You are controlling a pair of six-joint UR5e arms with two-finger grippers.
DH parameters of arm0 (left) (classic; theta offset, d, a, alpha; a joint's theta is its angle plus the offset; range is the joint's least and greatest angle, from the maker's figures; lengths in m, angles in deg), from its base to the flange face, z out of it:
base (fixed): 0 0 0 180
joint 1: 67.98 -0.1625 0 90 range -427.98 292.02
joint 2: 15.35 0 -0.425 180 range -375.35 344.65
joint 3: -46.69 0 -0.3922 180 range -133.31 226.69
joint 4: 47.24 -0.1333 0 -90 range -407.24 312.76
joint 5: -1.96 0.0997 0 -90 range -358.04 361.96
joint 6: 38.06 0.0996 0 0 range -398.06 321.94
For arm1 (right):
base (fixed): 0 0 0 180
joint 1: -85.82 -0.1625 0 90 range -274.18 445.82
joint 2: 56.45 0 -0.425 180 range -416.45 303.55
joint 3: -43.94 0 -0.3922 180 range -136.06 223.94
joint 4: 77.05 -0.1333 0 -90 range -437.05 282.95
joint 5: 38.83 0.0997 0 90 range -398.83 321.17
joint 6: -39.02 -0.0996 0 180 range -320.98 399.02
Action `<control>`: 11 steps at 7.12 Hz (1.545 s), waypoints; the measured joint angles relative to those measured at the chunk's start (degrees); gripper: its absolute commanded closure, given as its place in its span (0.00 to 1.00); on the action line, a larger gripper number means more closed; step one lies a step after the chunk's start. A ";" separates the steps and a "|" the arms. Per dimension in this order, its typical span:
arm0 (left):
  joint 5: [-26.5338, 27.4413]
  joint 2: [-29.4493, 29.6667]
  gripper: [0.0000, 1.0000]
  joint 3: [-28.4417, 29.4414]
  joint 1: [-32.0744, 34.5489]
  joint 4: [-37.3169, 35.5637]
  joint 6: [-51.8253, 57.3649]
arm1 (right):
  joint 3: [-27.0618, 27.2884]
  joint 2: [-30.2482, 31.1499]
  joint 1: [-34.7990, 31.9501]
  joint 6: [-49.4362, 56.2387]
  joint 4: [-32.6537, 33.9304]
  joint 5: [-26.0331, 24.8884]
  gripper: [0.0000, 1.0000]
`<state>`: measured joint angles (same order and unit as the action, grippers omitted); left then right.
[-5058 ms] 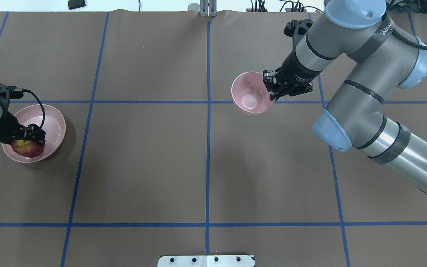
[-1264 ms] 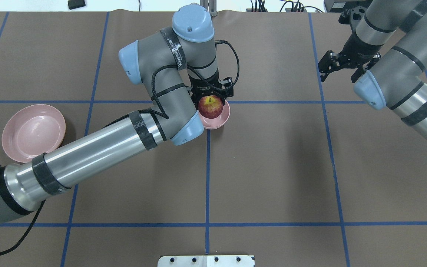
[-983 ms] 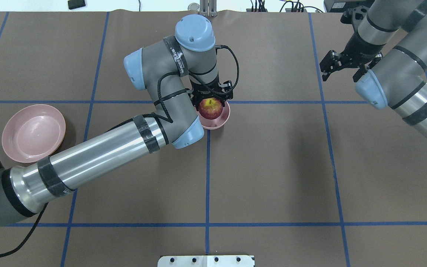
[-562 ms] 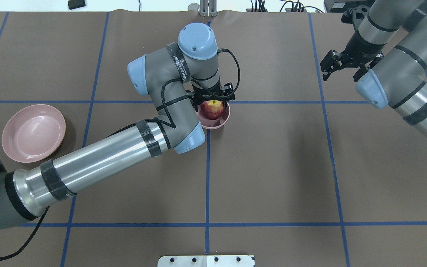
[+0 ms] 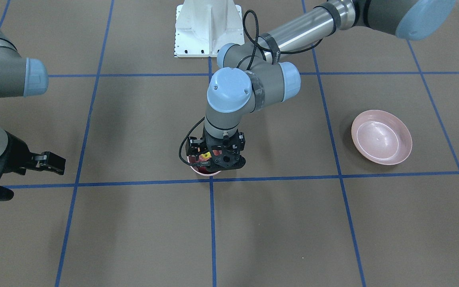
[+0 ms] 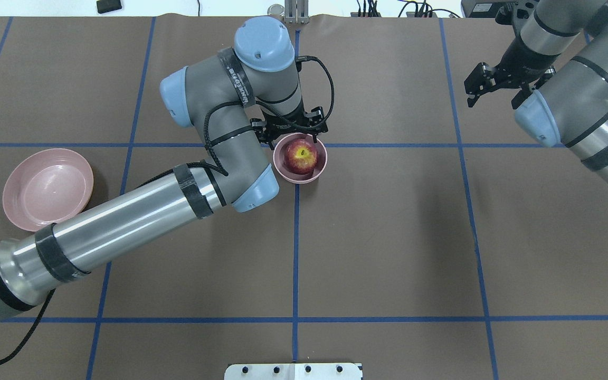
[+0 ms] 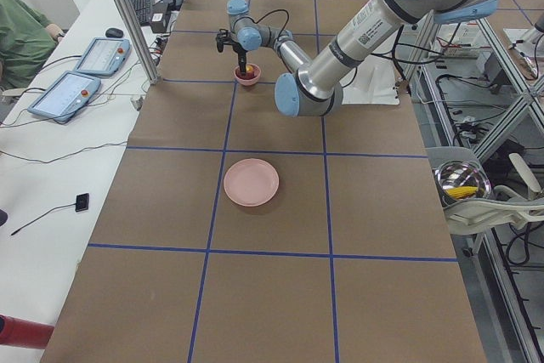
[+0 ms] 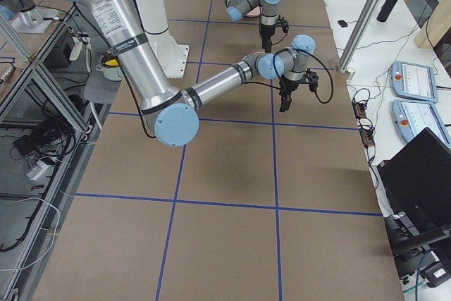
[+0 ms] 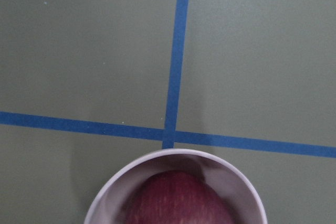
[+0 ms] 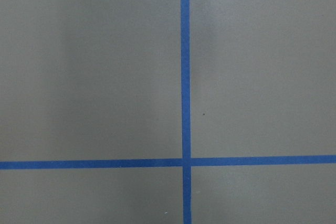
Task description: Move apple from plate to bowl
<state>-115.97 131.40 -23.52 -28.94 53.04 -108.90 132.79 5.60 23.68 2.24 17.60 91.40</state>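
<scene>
Apple [image 6: 301, 156], dark red with a yellow-green patch round the stem, sat stem-up inside the small pink bowl [image 6: 321, 168], filling most of it. The bowl stood directly under the left hand [image 6: 291, 138], beside a crossing of blue tape lines [image 6: 295, 253] on the brown desk [image 6: 388, 237]. The hand hung over the bowl's far rim. Its two fingers were spread wider than the fruit and gripped nothing, and in the overhead view neither finger touched the apple. The hand's own camera caught only the bowl's rim and the top of the apple at the bottom edge of its view, with the tape crossing beyond.

The wide pink plate [image 6: 45, 190] lay well apart from the left hand, out toward the robot's left end of the desk, with its glossy inside showing beside the silver forearm of the left arm [image 6: 124, 216]. The right hand [image 6: 494, 97] hovered well apart on the left hand's other side. Its fingers were parted wide over the desk, and it held nothing.
</scene>
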 measured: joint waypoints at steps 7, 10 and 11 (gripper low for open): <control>-7.42 -37.53 0.02 -33.06 22.43 -6.17 32.37 | 0.52 11.05 -12.47 15.53 -0.72 1.79 0.00; -13.88 -50.27 0.02 -31.07 39.80 -5.87 53.18 | 0.16 15.30 -17.32 16.37 -0.80 2.25 0.00; -14.34 -51.49 0.02 -27.32 44.86 -6.29 62.37 | 0.22 16.92 -19.76 17.90 -0.81 2.59 0.00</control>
<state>-130.30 79.91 -50.84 15.92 46.76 -46.53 133.01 22.52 3.91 20.14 16.80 93.99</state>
